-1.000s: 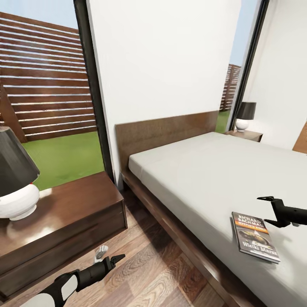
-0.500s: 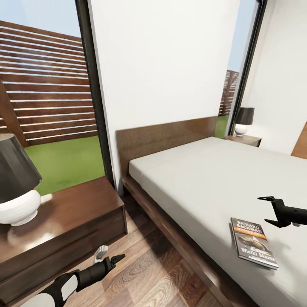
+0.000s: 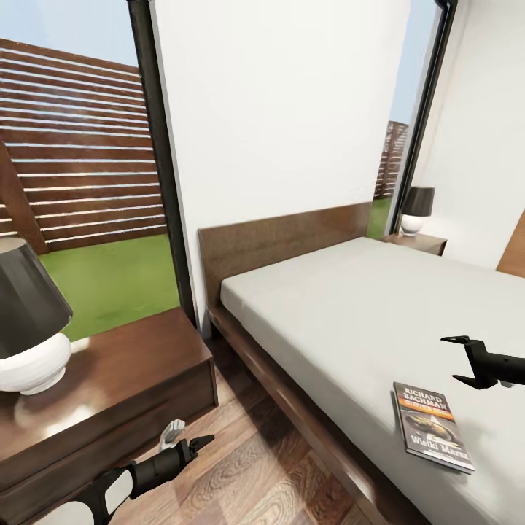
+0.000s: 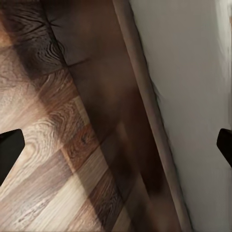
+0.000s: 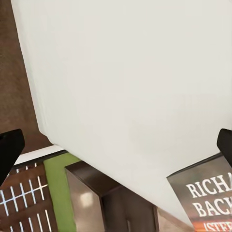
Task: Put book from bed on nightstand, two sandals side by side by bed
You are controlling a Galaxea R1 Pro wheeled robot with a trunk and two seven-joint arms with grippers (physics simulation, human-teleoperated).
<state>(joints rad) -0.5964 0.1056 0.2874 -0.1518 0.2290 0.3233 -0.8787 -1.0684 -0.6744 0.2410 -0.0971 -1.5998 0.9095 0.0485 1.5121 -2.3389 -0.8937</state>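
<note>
Book pickup pending: wide-open black right gripper (image 3: 461, 360) must drop onto the thin dark paperback (image 3: 432, 426) on the grey-covered bed (image 3: 343, 306)

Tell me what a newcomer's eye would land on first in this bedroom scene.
The big bed, with its pale grey cover, takes up the right half of the head view. The book lies flat near its front edge. The open right gripper hovers just beyond the book. At the left, a white lamp with a dark shade stands on the glossy nightstand.
</note>
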